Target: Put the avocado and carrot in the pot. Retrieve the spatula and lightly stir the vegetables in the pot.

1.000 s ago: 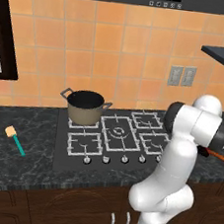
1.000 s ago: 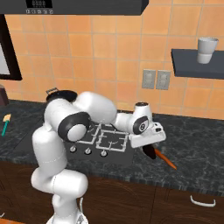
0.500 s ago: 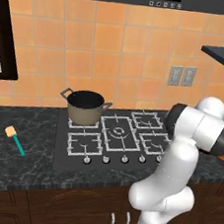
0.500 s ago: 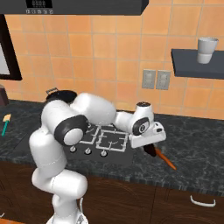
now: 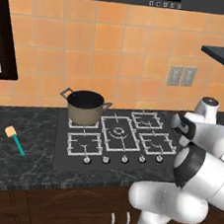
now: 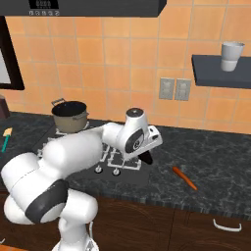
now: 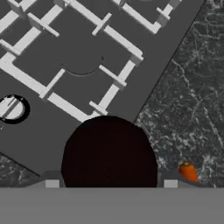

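Hand view, dark round thing (image 7: 109,153) gripped (avocado?), hob (image 7: 78,65)

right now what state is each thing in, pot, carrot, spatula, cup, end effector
pot: upright on the back left burner, no lid
carrot: lying flat on the counter right of the stove
spatula: lying on the counter left of the stove, untouched
cup: upright on the wall shelf
end effector: closed on a dark round thing, likely the avocado
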You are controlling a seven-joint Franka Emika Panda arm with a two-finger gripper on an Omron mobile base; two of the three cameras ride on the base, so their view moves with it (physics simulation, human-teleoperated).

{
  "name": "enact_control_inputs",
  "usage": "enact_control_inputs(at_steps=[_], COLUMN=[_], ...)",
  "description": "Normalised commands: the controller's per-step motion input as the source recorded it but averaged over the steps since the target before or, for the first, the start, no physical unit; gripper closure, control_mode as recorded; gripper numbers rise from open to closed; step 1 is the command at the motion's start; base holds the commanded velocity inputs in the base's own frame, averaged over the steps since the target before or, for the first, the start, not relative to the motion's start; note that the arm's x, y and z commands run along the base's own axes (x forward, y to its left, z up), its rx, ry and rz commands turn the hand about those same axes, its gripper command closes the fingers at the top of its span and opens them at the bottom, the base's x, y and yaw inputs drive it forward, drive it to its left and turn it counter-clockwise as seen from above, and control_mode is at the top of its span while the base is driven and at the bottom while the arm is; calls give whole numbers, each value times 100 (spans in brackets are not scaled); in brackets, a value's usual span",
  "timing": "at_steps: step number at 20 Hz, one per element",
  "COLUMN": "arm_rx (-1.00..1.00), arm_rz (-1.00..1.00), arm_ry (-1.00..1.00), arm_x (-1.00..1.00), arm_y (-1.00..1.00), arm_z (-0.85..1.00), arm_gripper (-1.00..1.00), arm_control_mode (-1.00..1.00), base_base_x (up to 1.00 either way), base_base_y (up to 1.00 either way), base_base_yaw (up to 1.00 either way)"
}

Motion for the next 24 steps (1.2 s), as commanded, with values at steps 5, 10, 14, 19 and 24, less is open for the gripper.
enact_control_inputs(at_steps=[5,10,14,19,24], arm_rx=[3,6,0,-4,-1], arm_rz=[16,12,18,33,26], arm_ry=[-7,-4,-13,-22,-7], arm_x=[3,10,8,18,57], arm_y=[100,100,100,100,100], arm_z=[79,84,62,61,84], arm_gripper=[100,100,100,100,100], arm_control_mode=[-100,-100,-100,-100,-100], base_base_x=[0,0,0,0,0], base_base_y=[0,0,0,0,0], base_base_yaw=[0,0,0,0,0])
